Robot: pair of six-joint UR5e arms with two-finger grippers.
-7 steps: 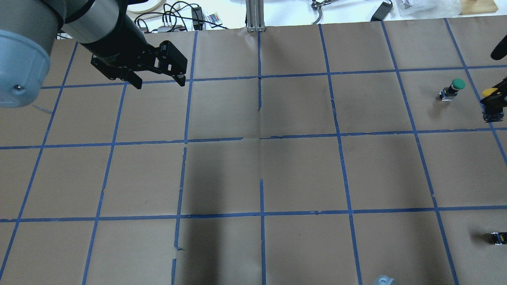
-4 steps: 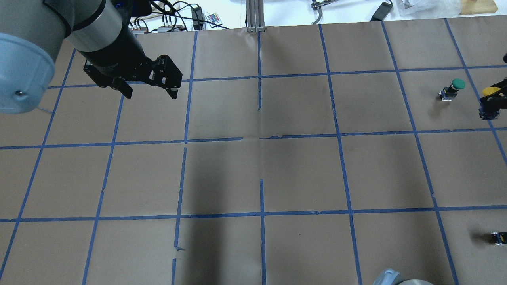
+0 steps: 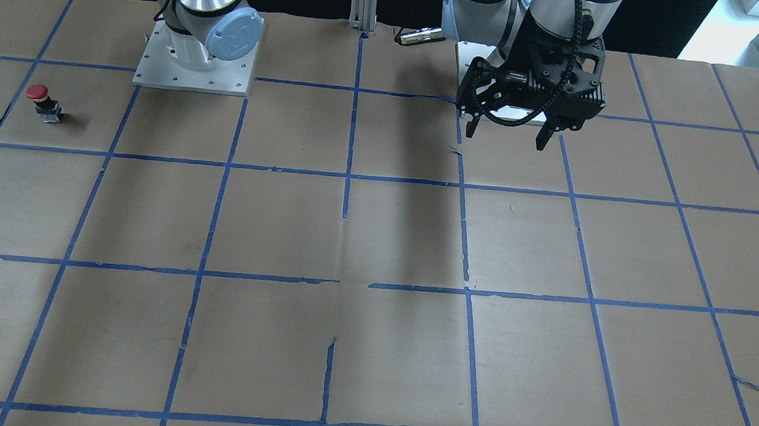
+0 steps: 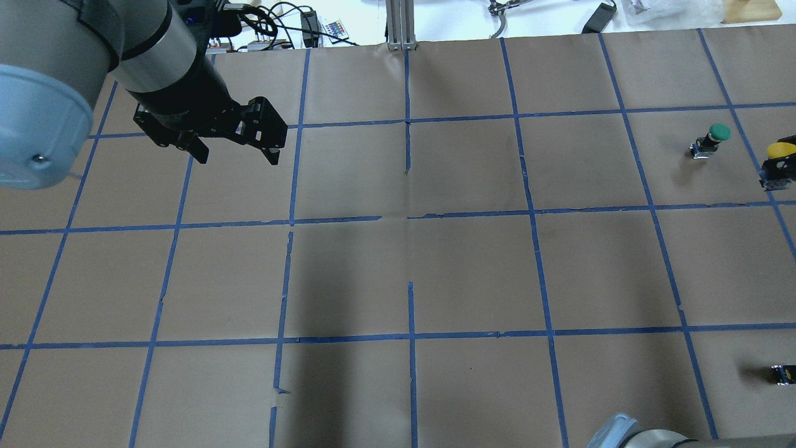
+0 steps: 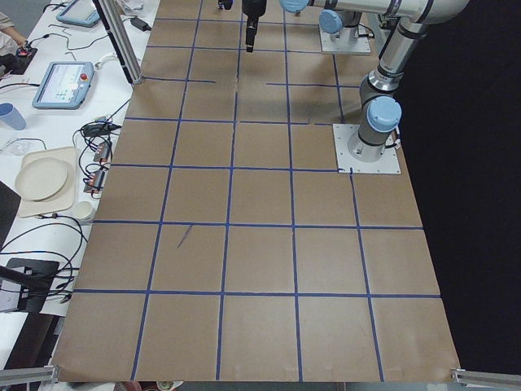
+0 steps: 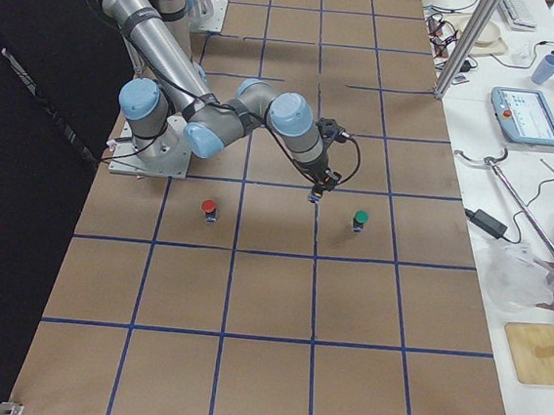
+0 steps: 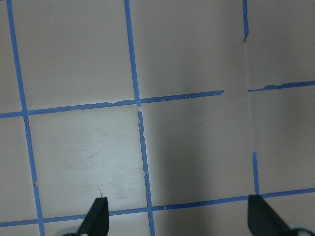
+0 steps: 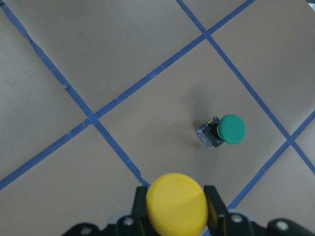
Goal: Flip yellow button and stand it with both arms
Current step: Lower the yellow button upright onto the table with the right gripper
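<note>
The yellow button (image 8: 177, 204) shows cap-up in the right wrist view, held between my right gripper's (image 8: 176, 216) two black fingers (image 8: 140, 202). That gripper is shut on it. In the overhead view the yellow button (image 4: 778, 151) is at the far right edge, cap on top of its black body. It does not touch the table. My left gripper (image 4: 236, 154) is open and empty, held high over the far left squares. It also shows in the front-facing view (image 3: 508, 134), and its fingertips (image 7: 96, 216) show wide apart over bare paper.
A green-capped button (image 4: 715, 138) stands just left of the yellow one, seen also from the right wrist (image 8: 227, 130). A red-capped button (image 3: 40, 99) sits on the robot's right side. Brown paper with a blue tape grid (image 4: 410, 218) covers the table.
The yellow button went from tilted in the right gripper to cap-up, shifted slightly right. My left gripper drifted a little toward the robot. The right arm's elbow has risen into the overhead view's bottom edge.
</note>
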